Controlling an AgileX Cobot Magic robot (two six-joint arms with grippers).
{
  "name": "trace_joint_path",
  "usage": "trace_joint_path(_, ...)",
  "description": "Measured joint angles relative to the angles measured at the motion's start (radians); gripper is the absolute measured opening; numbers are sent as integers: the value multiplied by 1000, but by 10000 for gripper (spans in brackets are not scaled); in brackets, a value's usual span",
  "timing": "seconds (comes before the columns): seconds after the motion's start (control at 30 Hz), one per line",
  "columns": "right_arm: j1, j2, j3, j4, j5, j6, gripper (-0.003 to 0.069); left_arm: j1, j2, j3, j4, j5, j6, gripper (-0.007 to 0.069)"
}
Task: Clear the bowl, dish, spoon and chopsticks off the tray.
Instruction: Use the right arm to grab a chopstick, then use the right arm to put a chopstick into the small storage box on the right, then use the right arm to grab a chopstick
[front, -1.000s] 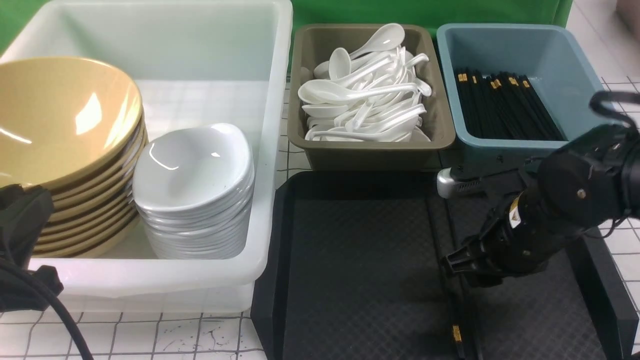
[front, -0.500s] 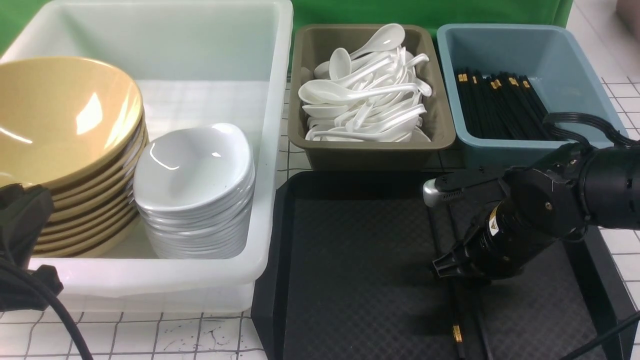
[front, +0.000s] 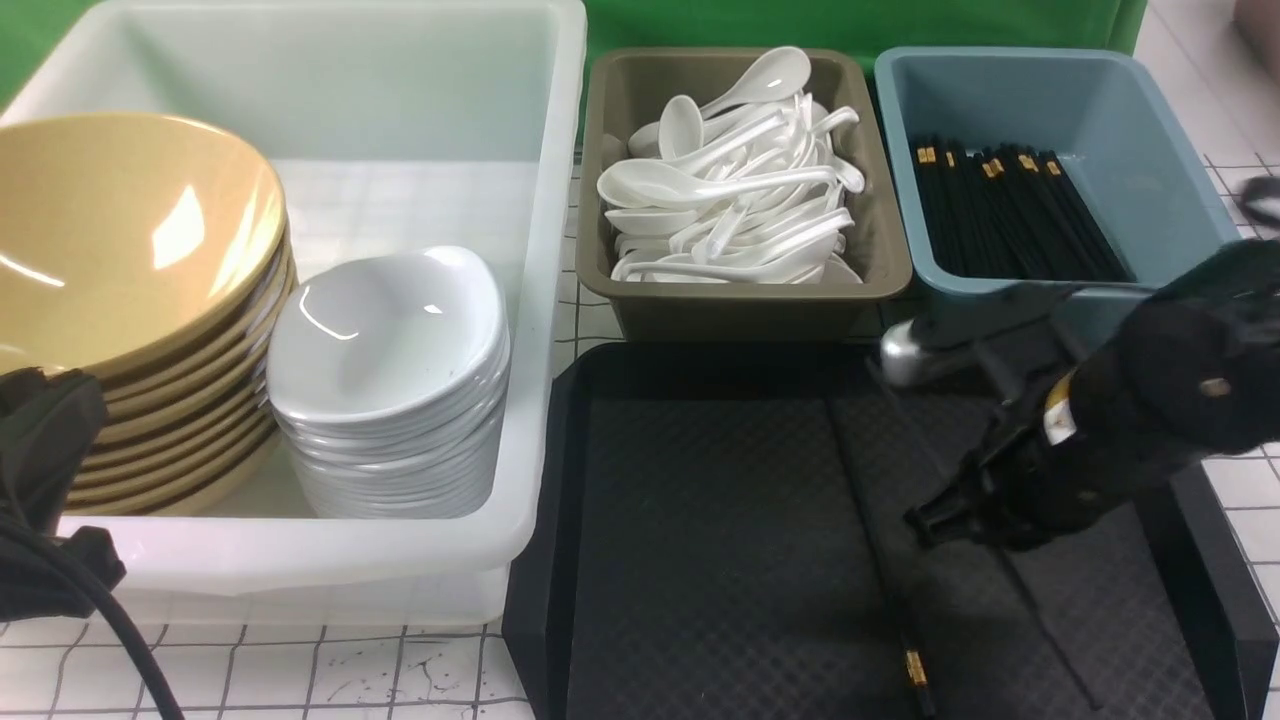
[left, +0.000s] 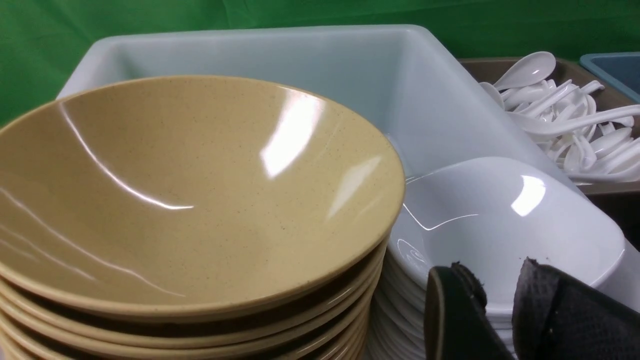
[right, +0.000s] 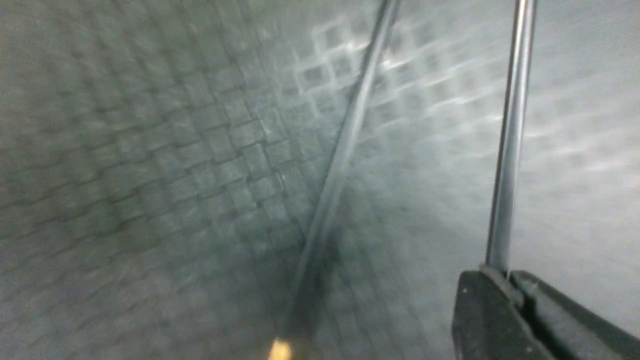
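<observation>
The black tray (front: 700, 560) lies at the front right. One black chopstick (front: 880, 560) with a gold band lies on it, also seen in the right wrist view (right: 340, 150). My right gripper (front: 925, 522) is shut on the second chopstick (right: 507, 150), which slants across the tray (front: 1050, 630). No bowl, dish or spoon is on the tray. The top mustard-yellow bowl (front: 120, 230) sits on a stack in the white tub (front: 560, 200). My left gripper (left: 500, 285) hangs open and empty beside the yellow bowls.
The stack of white dishes (front: 385, 350) stands next to the bowls in the tub. A brown bin (front: 740, 310) holds many white spoons. A blue bin (front: 1150, 150) holds black chopsticks. My left arm (front: 40, 440) is at the front left corner.
My right gripper has shifted up with one chopstick in it. That chopstick now slants apart from the other, which stays flat on the tray. The left arm has not moved.
</observation>
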Motion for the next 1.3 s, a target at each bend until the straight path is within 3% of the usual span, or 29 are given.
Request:
trace_joint_path(0.2, -12, -180, -29, -77, -78, 7, 59, 0, 0, 0, 0, 0, -1, 139)
trace_joint_path(0.3, -92, -175, -119, -118, -226, 25, 59, 0, 0, 0, 0, 0, -1, 139)
trace_joint_path(0.5, -303, 120, -403, -112, -333, 56, 59, 0, 0, 0, 0, 0, -1, 139)
trace_joint_path(0.63, -352, 339, -555, -93, -348, 74, 59, 0, 0, 0, 0, 0, -1, 139)
trace_joint_path(0.77, -370, 528, -683, -87, -251, 137, 74, 0, 0, 0, 0, 0, -1, 139)
trace_joint_path(0.97, -377, 630, -800, -64, -69, 119, 233, 0, 0, 3, 0, 0, -1, 139)
trace_joint_path(1.1, -377, 586, -847, 56, 55, -60, 345, 0, 0, 6, 2, 0, 0, 139)
trace_joint_path(1.2, -357, 489, -818, 129, 163, -157, 378, 0, 0, 6, 3, 0, 0, 139)
trace_joint_path(1.3, -309, 388, -724, 141, 190, -171, 384, 0, 0, 6, 3, -1, 0, 139)
